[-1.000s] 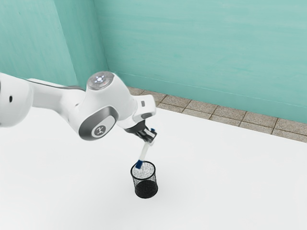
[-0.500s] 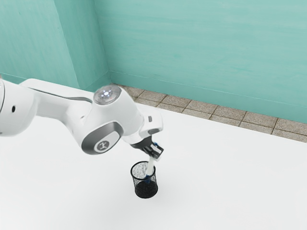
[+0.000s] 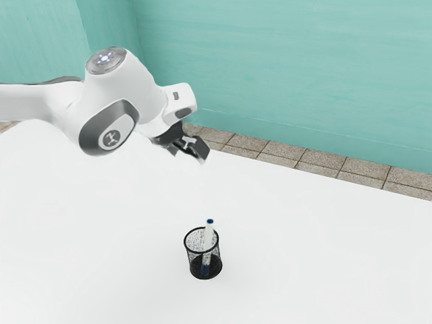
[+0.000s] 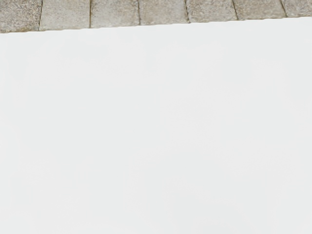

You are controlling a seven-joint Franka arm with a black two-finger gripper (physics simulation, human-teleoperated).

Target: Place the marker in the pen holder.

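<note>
We are lifting our tool (image 3: 190, 156) away, fingers standing apart — the marker (image 3: 208, 235) is leaning near-upright below it, inside the pen holder (image 3: 185, 244).

Bright, soft light covers the scene, and the upper faces of the arm (image 3: 128, 74) look whitest, their undersides shading to grey. The surface (image 3: 304, 263) glares nearly white, with a faint grey shadow around the foot of the wire cup (image 3: 196, 260). The green wall (image 3: 283, 67) darkens toward its corner at the exterior view's left. In the wrist view, the surface looks washed out, faintly mottled, beside duller floor tiles (image 4: 114, 13).
</note>
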